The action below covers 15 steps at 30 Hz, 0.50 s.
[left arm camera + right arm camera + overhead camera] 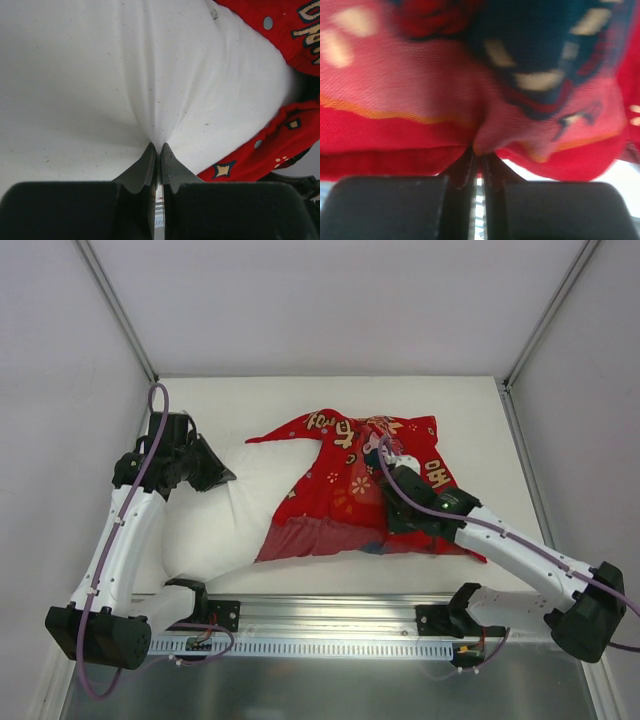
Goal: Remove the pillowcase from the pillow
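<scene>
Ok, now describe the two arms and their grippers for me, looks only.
Both arms are alike: the left arm and right arm have white link shells with black joints and black bases. A purple cable runs along each. The left gripper and right gripper are black, with two tapering fingers on blocky carriers.
</scene>
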Motion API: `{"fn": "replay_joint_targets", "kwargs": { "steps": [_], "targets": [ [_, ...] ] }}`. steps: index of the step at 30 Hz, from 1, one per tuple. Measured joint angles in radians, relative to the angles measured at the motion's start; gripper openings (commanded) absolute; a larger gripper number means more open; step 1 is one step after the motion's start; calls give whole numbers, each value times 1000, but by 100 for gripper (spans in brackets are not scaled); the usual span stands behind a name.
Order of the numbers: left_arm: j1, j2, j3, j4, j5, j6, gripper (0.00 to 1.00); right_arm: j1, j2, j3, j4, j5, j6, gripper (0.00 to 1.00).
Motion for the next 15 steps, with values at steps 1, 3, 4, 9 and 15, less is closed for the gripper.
{"fn": "replay_joint_targets", "kwargs": {
  "steps": [1, 3, 4, 9, 15],
  "targets": [
    [0, 2, 1, 0, 0, 0, 0, -23, -15, -13, 3, 0, -1, 1],
    [0, 9, 10, -2, 0, 0, 0, -96, -73, -42, 2, -2, -10, 1],
    [0, 16, 18, -1, 0, 0, 0, -158, -119, -53, -9, -9, -16, 1],
    [65, 75, 130, -29, 51, 19, 0, -453, -233, 3, -68, -34, -85, 1],
    [245, 131, 293, -48, 186, 18, 0, -746, -297, 142, -82, -80, -150, 1]
  ]
}}
